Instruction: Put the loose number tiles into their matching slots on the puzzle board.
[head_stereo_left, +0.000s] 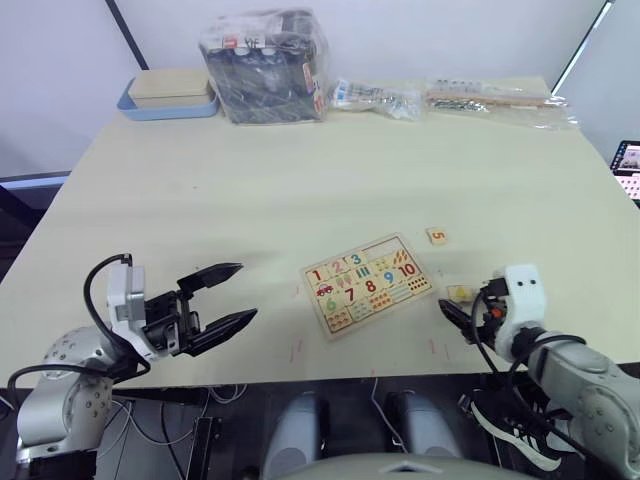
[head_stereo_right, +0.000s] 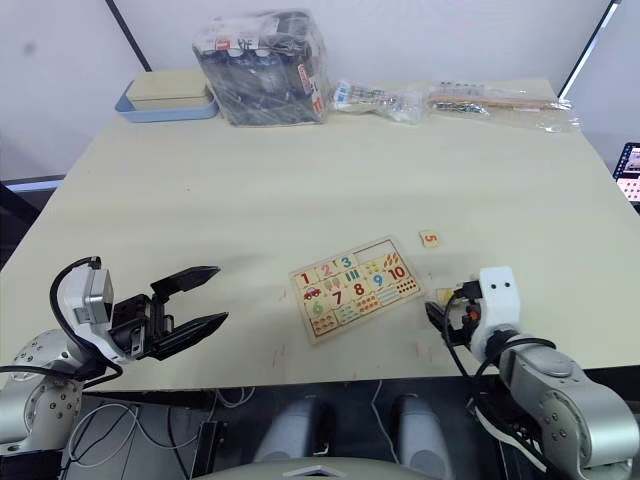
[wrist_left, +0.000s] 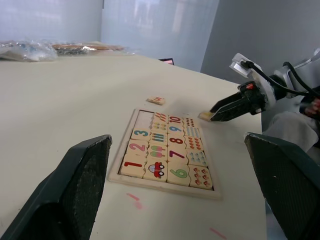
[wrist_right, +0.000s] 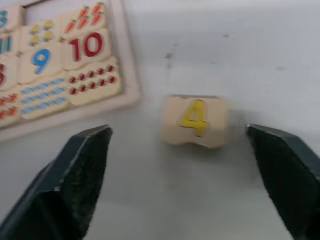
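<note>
Pale tabletop (head_stereo_left: 300, 180) carries the puzzle board (head_stereo_left: 367, 283); beside the board's right edge lies the 4 tile (wrist_right: 195, 121), straight ahead between my spread right gripper (wrist_right: 182, 165) fingers. My left gripper (head_stereo_left: 222, 295), also spread, hangs well left of the board.

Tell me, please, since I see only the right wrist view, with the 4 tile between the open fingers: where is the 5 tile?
Observer: The 5 tile lies on the table just beyond the puzzle board's far right corner, apart from it.
Operator: Thank you. Which top-row places are free?
Observer: 1, 2 and 3 are seated; the slots after the 3 are bare.
Operator: And how is the left gripper?
Observer: The left gripper is open and holds nothing, off the board's left side.
</note>
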